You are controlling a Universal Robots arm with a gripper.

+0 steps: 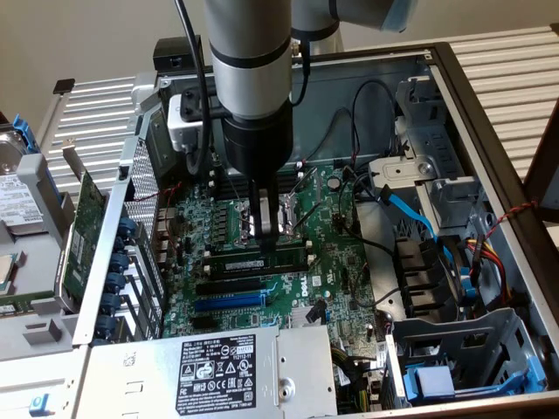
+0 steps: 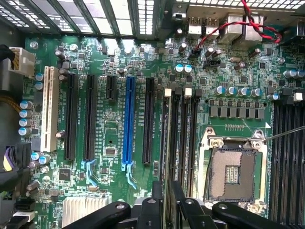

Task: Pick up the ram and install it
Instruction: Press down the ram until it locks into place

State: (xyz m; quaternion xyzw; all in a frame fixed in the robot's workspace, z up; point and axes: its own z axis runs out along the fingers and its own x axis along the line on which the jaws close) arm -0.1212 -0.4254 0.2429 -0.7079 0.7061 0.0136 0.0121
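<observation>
Hanging over the middle of the open grey metal computer case (image 1: 489,113), the hand (image 1: 266,231) sits just above the green motherboard (image 1: 341,262), its two dark fingers (image 1: 258,209) pointing straight down beside the bare silver processor socket (image 2: 234,172). Below those fingers, in the wrist view, stands a long, narrow dark-green memory stick, the ram (image 2: 167,143), on edge; the hand (image 2: 164,210) holds nothing. The stick runs along the row of long black memory slots with white end clips (image 2: 186,138) and lies among them, though whether it is seated in one cannot be told. In the exterior view a dark stick with a pale label strip (image 1: 258,260) lies just below the fingertips, on the near side of the socket. To the exterior view's left of the case, a larger green expansion card (image 1: 80,240) leans upright against the case wall. A blue expansion slot (image 2: 128,121) sits among black ones on the board, and a light blue flat cable (image 1: 410,214) curves through the drive bay on the exterior view's right.
</observation>
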